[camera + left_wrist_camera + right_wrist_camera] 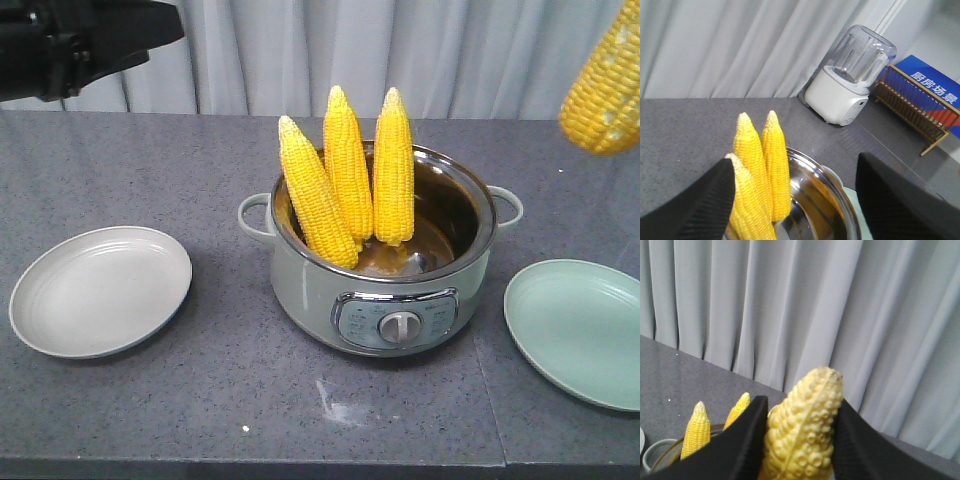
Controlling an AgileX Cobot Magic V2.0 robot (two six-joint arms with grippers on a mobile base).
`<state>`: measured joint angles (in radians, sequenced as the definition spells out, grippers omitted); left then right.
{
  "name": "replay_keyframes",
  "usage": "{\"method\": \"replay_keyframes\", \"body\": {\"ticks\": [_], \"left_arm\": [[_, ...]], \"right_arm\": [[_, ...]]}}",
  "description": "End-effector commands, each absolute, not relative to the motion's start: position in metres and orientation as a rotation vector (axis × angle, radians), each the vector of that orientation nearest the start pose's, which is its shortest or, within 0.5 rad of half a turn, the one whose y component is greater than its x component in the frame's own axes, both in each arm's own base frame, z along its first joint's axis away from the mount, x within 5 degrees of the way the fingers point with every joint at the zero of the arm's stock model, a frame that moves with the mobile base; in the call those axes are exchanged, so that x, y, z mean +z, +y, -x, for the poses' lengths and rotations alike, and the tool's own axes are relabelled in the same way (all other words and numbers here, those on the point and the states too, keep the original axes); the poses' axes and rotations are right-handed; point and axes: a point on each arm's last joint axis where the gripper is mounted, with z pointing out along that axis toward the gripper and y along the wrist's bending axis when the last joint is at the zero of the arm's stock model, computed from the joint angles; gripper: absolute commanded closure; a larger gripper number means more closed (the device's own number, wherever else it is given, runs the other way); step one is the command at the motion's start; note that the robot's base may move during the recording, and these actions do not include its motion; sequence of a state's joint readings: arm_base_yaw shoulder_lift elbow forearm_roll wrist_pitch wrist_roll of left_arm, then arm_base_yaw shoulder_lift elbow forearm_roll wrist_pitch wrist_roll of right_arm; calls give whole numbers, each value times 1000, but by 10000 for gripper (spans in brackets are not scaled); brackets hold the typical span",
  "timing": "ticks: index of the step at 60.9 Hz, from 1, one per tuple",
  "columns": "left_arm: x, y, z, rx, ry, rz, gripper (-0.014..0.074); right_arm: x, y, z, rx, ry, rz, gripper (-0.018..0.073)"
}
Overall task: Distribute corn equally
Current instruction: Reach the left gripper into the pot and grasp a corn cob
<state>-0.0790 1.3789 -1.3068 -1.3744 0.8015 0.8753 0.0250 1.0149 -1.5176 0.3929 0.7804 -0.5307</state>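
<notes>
A pale grey curtain [400,50] hangs behind a dark grey desk [200,400]. In the middle of the desk sits a round green pot [400,300] with a shiny metal inside and a knob on its front. Three corn cobs [348,165] stand in the pot with their pointy ends up, leaning at its left side. They are bright yellow. A pale plate [100,290] lies on the desk to the left of the pot, and a green plate [585,330] lies to the right. Neither plate touches the pot. The left tool [795,165] is up in the air to the left of the pot. Its two black fingers [690,205] are spread wide with nothing gripped between them. The right tool [801,405] is up in the air on the right, and it squeezes a fourth cob [603,95] tight between its black fingers. This cob hangs high off the desk, higher than the green plate. Far back on the desk, by the curtain, stands a white machine with a clear jar [847,82], and a wooden rack [912,107] is next to it.
</notes>
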Motion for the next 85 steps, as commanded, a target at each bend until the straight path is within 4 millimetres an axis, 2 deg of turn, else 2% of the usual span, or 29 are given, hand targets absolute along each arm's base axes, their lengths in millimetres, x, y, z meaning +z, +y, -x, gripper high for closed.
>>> {"method": "replay_keyframes", "body": {"ticks": [1, 8, 17, 31, 66, 85], "left_arm": [[442, -103, -300, -1072, 1703, -339, 94], [438, -119, -324, -1028, 1699, -363, 94], [419, -138, -354, -895, 1751, -412, 94], [394, -167, -376, -874, 1794, -424, 92], [347, -197, -393, -891, 1902, -453, 93], [343, -199, -391, -918, 1918, -482, 96]], "right_arm": [[541, 24, -159, 31, 1589, 384, 566], [541, 24, -159, 20, 1595, 388, 566], [540, 23, -160, 3, 1598, 390, 565], [540, 21, -160, -30, 1602, 395, 565], [539, 19, -160, -41, 1619, 374, 564], [539, 19, -161, -44, 1619, 374, 564]]}}
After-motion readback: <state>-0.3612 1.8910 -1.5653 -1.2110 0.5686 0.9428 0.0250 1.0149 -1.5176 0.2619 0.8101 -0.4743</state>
